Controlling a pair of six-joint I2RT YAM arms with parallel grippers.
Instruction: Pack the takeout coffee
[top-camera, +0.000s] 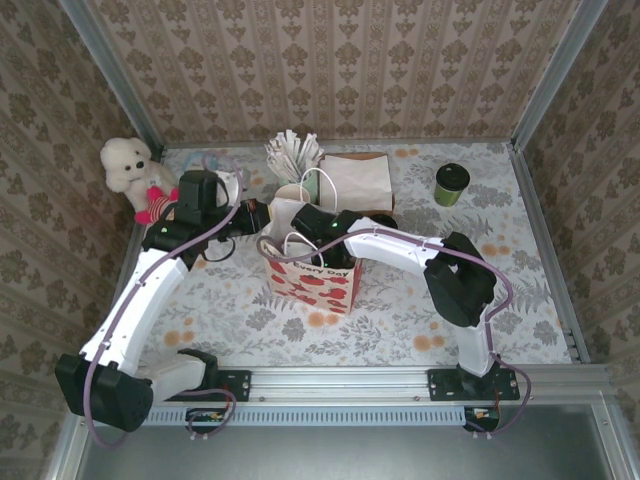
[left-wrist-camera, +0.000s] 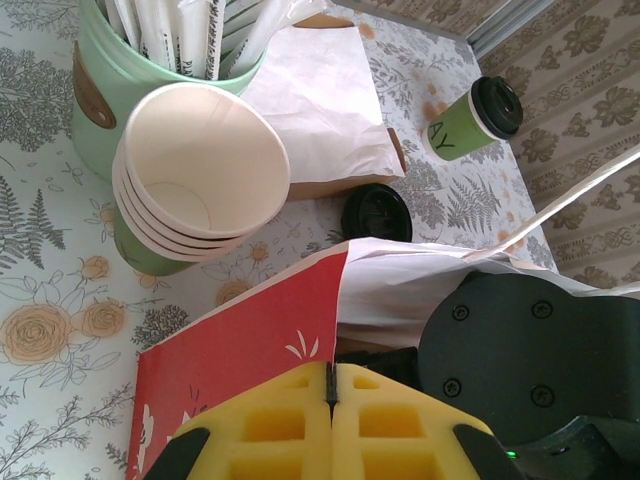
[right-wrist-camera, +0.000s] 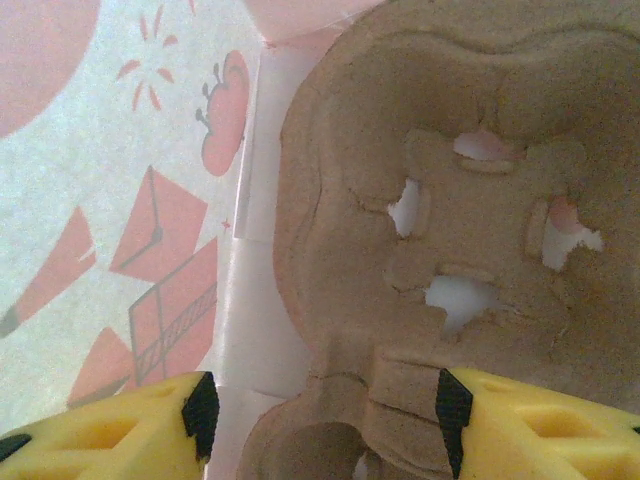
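Spanning the cell floor, the flowered table (top-camera: 400, 320) carries everything described. The right arm (top-camera: 400, 245) reaches from the near edge into the red-and-white paper bag (top-camera: 315, 285), which stands upright near the table's middle. The right gripper (right-wrist-camera: 320, 410) is inside the bag, fingers spread apart over a moulded brown cup carrier (right-wrist-camera: 340, 150) lying there. The left arm (top-camera: 140, 290) extends toward the bag's far-left side; the left gripper (left-wrist-camera: 330, 390) has its yellow pads pressed together on the bag's rim. Plush toy (top-camera: 135, 175): far left corner. Stack of cream-lined cups (left-wrist-camera: 190, 180): beyond the bag, toward the far edge. Takeout coffee (top-camera: 452, 184): upright, lidded, near the far right corner, well apart from the bag and both grippers. Flat black lid (left-wrist-camera: 376, 212): between the bag and the far edge.
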